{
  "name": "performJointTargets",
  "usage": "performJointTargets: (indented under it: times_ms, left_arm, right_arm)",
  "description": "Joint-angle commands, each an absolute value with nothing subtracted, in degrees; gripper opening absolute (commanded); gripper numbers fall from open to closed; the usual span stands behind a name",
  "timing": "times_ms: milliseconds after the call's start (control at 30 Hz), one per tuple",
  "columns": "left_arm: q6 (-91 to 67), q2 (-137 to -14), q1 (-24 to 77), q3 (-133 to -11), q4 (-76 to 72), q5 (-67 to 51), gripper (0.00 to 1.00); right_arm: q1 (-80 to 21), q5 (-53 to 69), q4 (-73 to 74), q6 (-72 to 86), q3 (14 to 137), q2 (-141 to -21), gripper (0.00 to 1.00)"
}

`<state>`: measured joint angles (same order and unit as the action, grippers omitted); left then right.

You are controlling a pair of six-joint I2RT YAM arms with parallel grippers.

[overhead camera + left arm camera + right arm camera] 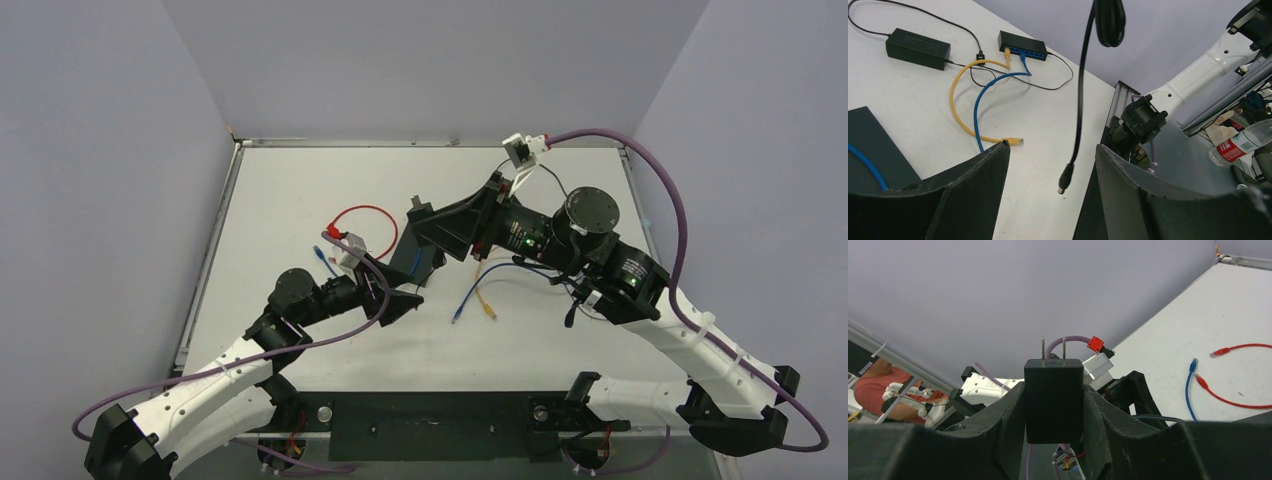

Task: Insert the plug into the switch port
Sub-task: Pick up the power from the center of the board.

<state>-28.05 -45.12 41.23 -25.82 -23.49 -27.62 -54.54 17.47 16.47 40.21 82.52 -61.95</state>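
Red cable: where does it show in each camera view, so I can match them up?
Top external: red cable loops on the table, left of centre.
Left wrist: not in it.
Right wrist: at the right edge, two ends pointing left.
Shared landmark: short blue cable beside it, in top and right wrist.
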Motion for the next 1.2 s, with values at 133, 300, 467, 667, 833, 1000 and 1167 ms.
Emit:
performJointTargets:
  times_ms: [133, 300, 467, 667, 833, 1000, 1167]
  left_arm:
    - [-25.89, -46.12, 41.66, -26.91, -25.62, -26.86, 0.6]
    - [-26.01, -47.31, 42.28, -27.12, -26.2, -28.88, 0.59]
    - [-26.01, -48.92, 43.06, -27.49, -26.58, -30.0, 0.58]
    - [-25.67, -49.42, 43.86, -27.42, -26.77, -29.77, 0.55]
    - [-25.53, -49.86, 44.08, -27.47, -26.95, -30.34, 0.46]
    - [-25.54, -50.81, 44.56, -27.82, -26.92, -31.57, 0.32]
    - [-25.46, -51.35, 44.97, -28.11, -26.49, -32.04, 0.21]
  right_arm:
    - [-55.44, 17.84, 14.06, 40.81, 87.03, -63.12, 0.05]
    - [-55.46, 17.19, 14.15, 40.6, 88.25, -63.82, 0.05]
    - [-55.66, 17.13, 13.99, 40.72, 89.19, -64.75, 0.05]
    - [-55.89, 16.63, 13.55, 40.94, 89.79, -65.11, 0.05]
    - [-55.94, 16.44, 13.47, 41.02, 89.85, -65.24, 0.05]
    - [-55.99, 15.9, 13.15, 40.88, 89.47, -65.09, 0.05]
    - [-55.96, 14.34, 12.67, 40.72, 88.82, -64.55, 0.05]
